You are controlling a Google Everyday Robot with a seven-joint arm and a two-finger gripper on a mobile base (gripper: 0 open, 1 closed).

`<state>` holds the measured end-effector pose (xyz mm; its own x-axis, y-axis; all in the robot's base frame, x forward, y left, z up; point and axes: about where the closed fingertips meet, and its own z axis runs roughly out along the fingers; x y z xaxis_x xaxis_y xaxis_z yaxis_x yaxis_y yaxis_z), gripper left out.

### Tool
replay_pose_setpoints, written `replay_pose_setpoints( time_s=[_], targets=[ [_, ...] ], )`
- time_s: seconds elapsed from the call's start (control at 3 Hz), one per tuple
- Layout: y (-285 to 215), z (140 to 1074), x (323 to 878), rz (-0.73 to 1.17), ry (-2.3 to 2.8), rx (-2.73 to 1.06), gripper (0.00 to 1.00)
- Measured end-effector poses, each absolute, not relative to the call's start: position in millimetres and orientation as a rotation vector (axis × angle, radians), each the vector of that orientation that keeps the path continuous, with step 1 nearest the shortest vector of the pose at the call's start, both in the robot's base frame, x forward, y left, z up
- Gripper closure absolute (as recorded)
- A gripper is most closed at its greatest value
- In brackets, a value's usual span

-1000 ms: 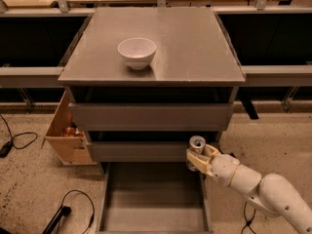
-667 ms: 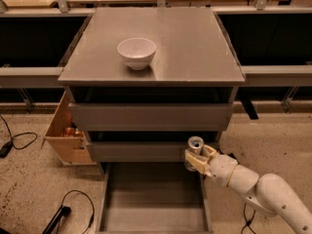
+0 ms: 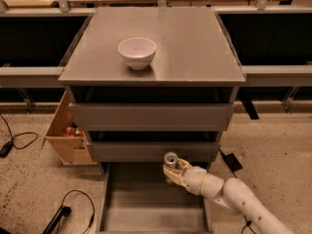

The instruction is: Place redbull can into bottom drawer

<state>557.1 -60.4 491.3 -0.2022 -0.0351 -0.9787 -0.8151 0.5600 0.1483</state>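
The gripper (image 3: 174,171), clamped on the upright can (image 3: 170,159), has edged left over the open drawer (image 3: 146,204); lowering and release likely follow.

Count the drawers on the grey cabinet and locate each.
3. The top drawer sits under the cabinet top, the middle drawer below it, the bottom drawer lowest, pulled open. The gripper holds the redbull can over its rear. None seems hidden.

a white bowl (image 3: 137,51) sat on the grey cabinet top (image 3: 195,48). a cardboard box (image 3: 65,133) stood beside the cabinet's left side, with black cables (image 3: 22,139) on the speckled floor (image 3: 275,145).
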Motion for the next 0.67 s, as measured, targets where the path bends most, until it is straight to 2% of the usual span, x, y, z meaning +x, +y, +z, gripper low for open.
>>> replay_pose_setpoints(
  time_s=[0.67],
  targets=[
    [-9.9, 373.5, 571.8, 0.866, 1.659, -0.843, 1.0]
  ],
)
